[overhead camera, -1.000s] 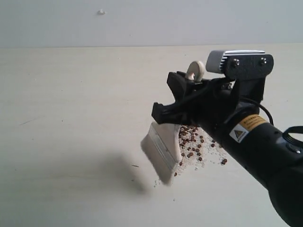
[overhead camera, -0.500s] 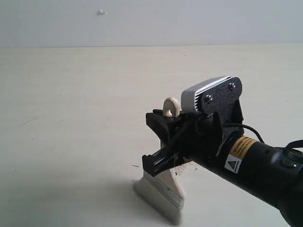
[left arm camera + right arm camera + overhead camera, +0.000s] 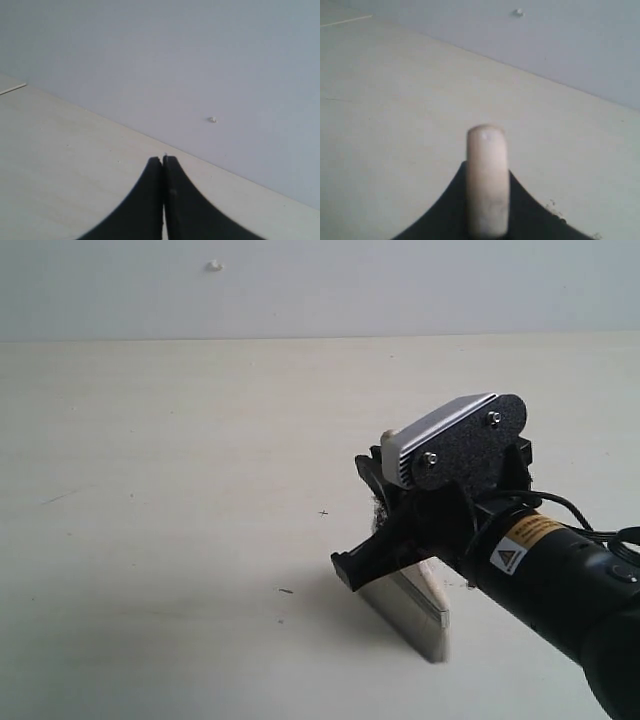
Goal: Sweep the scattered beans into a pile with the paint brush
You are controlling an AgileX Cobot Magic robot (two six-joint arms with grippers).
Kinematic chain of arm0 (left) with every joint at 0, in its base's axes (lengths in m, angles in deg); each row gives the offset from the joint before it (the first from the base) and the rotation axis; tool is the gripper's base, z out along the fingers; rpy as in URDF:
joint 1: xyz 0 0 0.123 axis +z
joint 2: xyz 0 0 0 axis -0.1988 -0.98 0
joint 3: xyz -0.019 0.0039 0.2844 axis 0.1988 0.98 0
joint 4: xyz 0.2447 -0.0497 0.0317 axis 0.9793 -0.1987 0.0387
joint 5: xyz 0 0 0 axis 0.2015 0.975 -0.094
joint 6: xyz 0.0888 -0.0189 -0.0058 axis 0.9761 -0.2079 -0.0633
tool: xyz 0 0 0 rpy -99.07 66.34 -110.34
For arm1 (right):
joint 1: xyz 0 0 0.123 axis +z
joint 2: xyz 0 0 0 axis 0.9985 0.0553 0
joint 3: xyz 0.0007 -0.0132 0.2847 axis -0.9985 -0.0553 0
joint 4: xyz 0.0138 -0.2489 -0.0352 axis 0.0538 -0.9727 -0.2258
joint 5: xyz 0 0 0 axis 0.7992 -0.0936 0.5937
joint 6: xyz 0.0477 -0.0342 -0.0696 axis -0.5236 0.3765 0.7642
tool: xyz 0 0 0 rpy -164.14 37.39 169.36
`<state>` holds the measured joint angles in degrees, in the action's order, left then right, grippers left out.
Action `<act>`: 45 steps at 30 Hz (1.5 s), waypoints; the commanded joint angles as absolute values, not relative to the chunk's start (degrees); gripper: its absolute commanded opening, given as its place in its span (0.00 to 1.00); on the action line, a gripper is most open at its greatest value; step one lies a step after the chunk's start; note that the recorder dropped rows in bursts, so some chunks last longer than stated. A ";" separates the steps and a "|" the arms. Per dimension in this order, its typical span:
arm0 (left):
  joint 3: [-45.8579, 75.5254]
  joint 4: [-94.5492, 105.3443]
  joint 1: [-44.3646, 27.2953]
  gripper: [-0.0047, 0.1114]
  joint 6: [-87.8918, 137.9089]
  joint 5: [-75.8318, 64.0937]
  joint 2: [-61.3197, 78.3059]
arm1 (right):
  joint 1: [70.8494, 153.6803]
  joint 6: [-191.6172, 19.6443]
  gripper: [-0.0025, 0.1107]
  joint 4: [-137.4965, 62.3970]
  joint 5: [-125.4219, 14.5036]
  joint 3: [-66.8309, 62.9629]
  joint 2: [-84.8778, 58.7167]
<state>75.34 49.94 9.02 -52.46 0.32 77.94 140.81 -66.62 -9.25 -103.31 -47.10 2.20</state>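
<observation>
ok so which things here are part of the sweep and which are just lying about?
In the job: paint brush, right gripper shut on it; beans not clearly visible.
Not in the job: left gripper, shut and empty; speck on wall; small marks on table.

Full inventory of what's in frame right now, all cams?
paint brush: one, silver ferrule, cream handle; head down at the table, right of centre.
dark specks: a few, on the table near the brush; possibly beans, too small to tell.
table: one, pale beige, under everything.
wall: one, grey-white, behind the table.
white fleck: one, on the wall.
right end effector: black, shut on the brush handle.
left end effector: black, shut, holding nothing.
</observation>
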 commanded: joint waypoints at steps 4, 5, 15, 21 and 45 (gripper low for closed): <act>75.53 50.10 9.17 0.04 -52.67 0.49 78.31 | 140.83 -65.82 0.02 -9.15 -105.80 -47.38 1.69; 75.53 50.10 9.17 0.04 -52.67 0.49 78.31 | 140.83 -66.43 0.02 -9.61 -105.80 -47.38 1.20; 75.53 50.10 9.17 0.04 -52.67 0.49 78.31 | 140.83 -69.29 0.02 -11.56 -103.95 -47.74 -10.60; 75.53 50.10 9.17 0.04 -52.67 0.49 78.31 | 140.83 -54.28 0.02 10.64 -104.22 -47.74 -17.63; 75.53 50.10 9.17 0.04 -52.67 0.49 78.31 | 126.97 -59.29 0.02 20.07 -125.42 -45.12 10.71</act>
